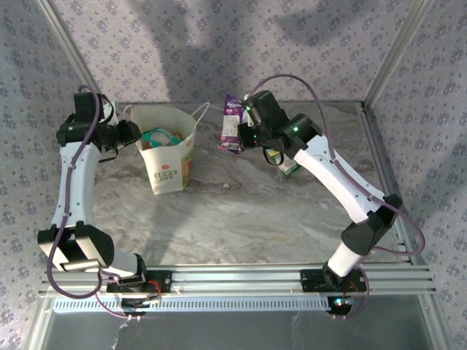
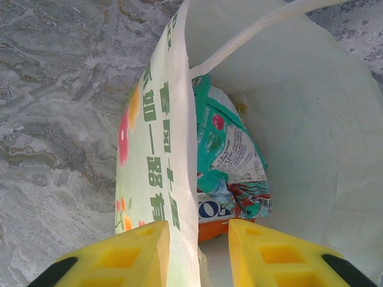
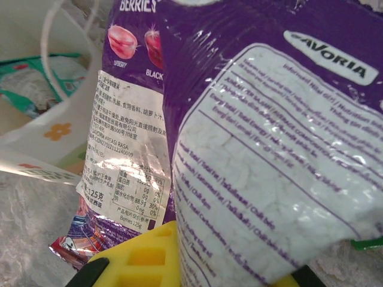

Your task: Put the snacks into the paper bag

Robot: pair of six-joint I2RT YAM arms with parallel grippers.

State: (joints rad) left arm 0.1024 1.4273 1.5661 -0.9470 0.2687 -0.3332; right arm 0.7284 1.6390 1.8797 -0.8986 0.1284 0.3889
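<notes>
While my right end effector (image 1: pixel 246 135) pinches the purple packet (image 1: pixel 232 122), probably light and slippery, by its edge, my left end effector (image 2: pixel 198 246), narrowly parted, straddles the flimsy paper bag (image 2: pixel 157 155) wall.

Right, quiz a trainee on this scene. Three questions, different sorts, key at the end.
1. True or false: the purple packet is already inside the paper bag.
2. The left gripper straddles: A the bag's wall, B its handle, C a teal packet.
3. Which gripper holds the purple packet?
Key: 1 false; 2 A; 3 the right gripper.
</notes>
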